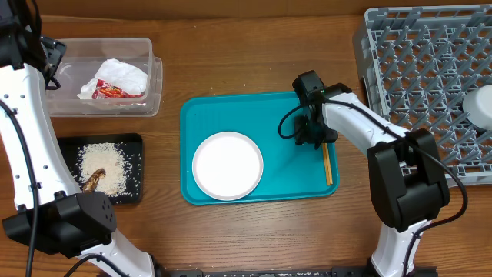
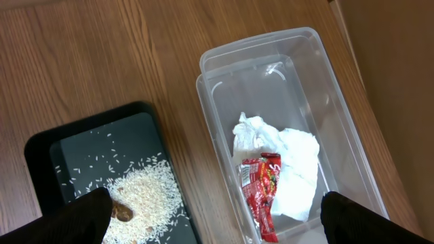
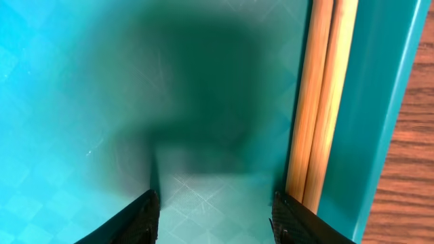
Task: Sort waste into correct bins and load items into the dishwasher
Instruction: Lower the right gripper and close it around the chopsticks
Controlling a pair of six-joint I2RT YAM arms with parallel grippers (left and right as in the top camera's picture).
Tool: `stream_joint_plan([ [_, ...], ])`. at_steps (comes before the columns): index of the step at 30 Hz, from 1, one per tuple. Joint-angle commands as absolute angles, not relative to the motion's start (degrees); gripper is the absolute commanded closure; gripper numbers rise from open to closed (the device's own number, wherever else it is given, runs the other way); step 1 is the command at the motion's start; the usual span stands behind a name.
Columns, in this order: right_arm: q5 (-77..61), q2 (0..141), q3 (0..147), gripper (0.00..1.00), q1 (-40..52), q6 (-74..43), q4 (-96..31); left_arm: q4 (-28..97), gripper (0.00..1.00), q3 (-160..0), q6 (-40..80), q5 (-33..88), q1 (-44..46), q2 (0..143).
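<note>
The clear tub (image 1: 146, 85) holds the crumpled white napkin (image 1: 123, 75) and red wrapper (image 1: 111, 92). The black tray (image 1: 134, 165) holds rice (image 1: 108, 165) and a brown scrap (image 1: 94, 179). The white plate (image 1: 227, 165) lies on the teal tray (image 1: 269, 115); the chopsticks (image 1: 327, 165) lie along its right wall. My right gripper (image 1: 311, 137) is low over the tray floor, open (image 3: 220, 220), its right finger beside the chopsticks (image 3: 319, 102). My left gripper (image 1: 48, 61) hangs open and empty (image 2: 217, 224) above the tub (image 2: 224, 108) and black tray (image 2: 88, 146).
The grey dish rack (image 1: 419, 61) stands at the back right with a white dish (image 1: 480, 106) at its right edge. The left wrist view shows the napkin (image 2: 298, 156), wrapper (image 2: 261, 190), rice (image 2: 146, 190) and scrap (image 2: 122, 211). Bare wooden table surrounds the trays.
</note>
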State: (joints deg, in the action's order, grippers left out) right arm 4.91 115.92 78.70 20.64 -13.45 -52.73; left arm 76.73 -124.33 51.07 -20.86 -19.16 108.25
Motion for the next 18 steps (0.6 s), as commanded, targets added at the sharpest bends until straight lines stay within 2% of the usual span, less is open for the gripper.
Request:
stream_joint_plan([
  [1,5.32,118.21,80.34,0.45,20.45,-13.50,-54.11,76.64,0.00,-124.55,51.03,-21.98,-19.00,108.47],
  [9,6.70,118.19,86.96,0.45,20.38,-13.52,-59.81,76.64,0.00,-124.55,51.03,-21.98,-19.00,108.47],
  [18,8.78,118.32,85.67,0.44,20.32,-13.47,-57.71,76.64,0.00,-124.55,51.03,-21.98,-19.00,108.47],
])
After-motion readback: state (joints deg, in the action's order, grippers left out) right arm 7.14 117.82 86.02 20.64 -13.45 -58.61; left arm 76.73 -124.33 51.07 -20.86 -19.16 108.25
